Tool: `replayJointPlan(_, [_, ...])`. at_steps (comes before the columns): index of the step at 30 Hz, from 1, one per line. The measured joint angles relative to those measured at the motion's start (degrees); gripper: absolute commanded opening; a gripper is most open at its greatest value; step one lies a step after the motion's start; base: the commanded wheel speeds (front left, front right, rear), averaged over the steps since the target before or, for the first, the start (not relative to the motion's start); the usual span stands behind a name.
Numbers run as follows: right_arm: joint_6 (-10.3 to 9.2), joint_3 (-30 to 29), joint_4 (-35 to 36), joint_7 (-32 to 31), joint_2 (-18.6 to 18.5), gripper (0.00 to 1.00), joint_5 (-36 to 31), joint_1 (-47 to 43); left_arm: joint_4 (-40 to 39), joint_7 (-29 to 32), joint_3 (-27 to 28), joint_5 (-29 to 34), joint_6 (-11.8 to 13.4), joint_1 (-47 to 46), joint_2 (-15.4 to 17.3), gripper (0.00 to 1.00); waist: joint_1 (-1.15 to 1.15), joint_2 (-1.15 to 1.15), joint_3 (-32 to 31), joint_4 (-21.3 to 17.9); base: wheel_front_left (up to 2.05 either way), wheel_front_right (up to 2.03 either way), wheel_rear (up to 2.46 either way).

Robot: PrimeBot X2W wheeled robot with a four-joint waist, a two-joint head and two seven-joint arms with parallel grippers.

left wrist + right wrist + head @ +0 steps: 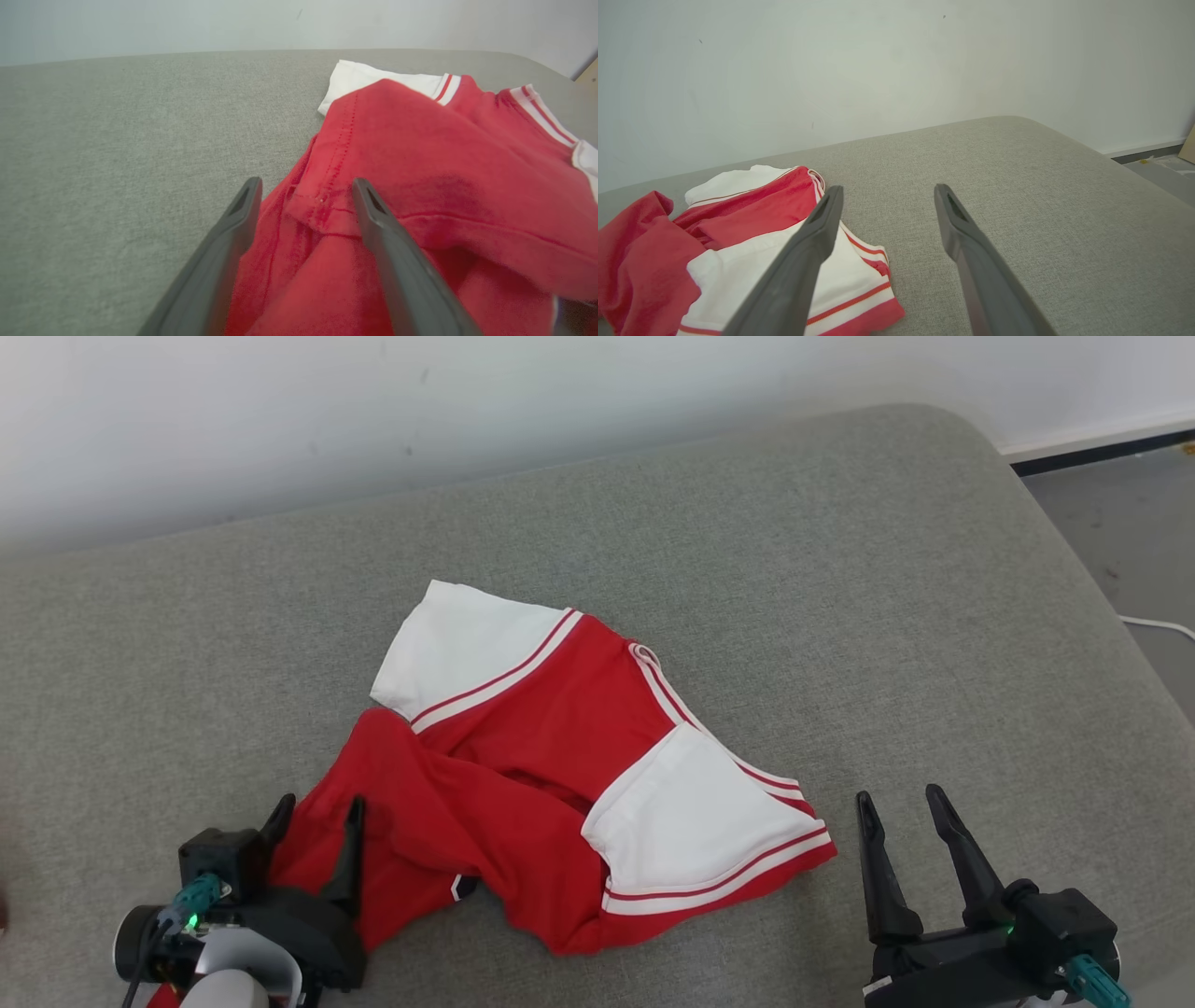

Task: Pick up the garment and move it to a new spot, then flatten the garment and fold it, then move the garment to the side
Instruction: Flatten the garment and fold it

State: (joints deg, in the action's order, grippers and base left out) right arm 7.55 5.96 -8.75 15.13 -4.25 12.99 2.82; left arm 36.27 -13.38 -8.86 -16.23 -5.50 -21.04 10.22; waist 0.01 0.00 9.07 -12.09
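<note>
The garment (551,756) is a red shirt with white, red-striped sleeves, lying crumpled in the middle of the grey cushion (747,569). My left gripper (317,807) stands open at the garment's near left hem; in the left wrist view its fingers (243,210) straddle a folded red edge of the garment (420,154) without pinching it. At the near right, my right gripper (901,798) is open too, just right of the white sleeve and apart from it. From the right wrist, the garment (752,224) lies left of that gripper (885,189).
A pale wall (467,401) runs behind the cushion. The cushion's rounded right edge drops to a grey floor (1130,532) with a white cable (1162,625). Bare grey fabric surrounds the garment on the left, back and right.
</note>
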Motion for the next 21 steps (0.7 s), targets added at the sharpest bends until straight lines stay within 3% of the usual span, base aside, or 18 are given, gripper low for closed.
replayJointPlan(1, [0.00,0.0,0.0,0.0,0.0,1.00,0.0,0.1,0.7,0.0,0.0,-0.1,-0.1,-0.1,0.0,1.00,0.00,0.00,0.2,-0.2,0.00,0.00,0.00])
replayJointPlan(2, [0.01,0.0,0.1,0.0,0.0,1.00,0.0,0.2,1.4,-0.1,-0.1,-0.4,-0.1,-0.3,-0.1,0.78,0.00,0.00,0.3,-0.3,0.00,0.00,0.00])
replayJointPlan(4, [0.00,-0.1,0.1,0.0,0.0,1.00,0.0,0.3,2.5,-0.3,-0.5,-0.6,-0.5,-0.8,-0.3,0.00,0.00,0.00,0.5,-0.4,0.00,0.00,0.00])
replayJointPlan(13, [0.01,-0.5,0.1,0.0,-0.1,1.00,-0.3,-0.4,4.3,-1.3,-1.9,-1.6,-1.4,-2.0,-1.3,0.00,0.00,0.00,-1.1,0.5,0.00,0.00,0.00])
replayJointPlan(21, [0.00,-1.5,-0.2,0.0,-0.3,1.00,0.1,-3.5,-7.0,-1.7,-1.5,-1.3,-0.4,1.7,-1.8,0.00,0.00,0.00,-3.5,4.3,0.00,0.00,0.00])
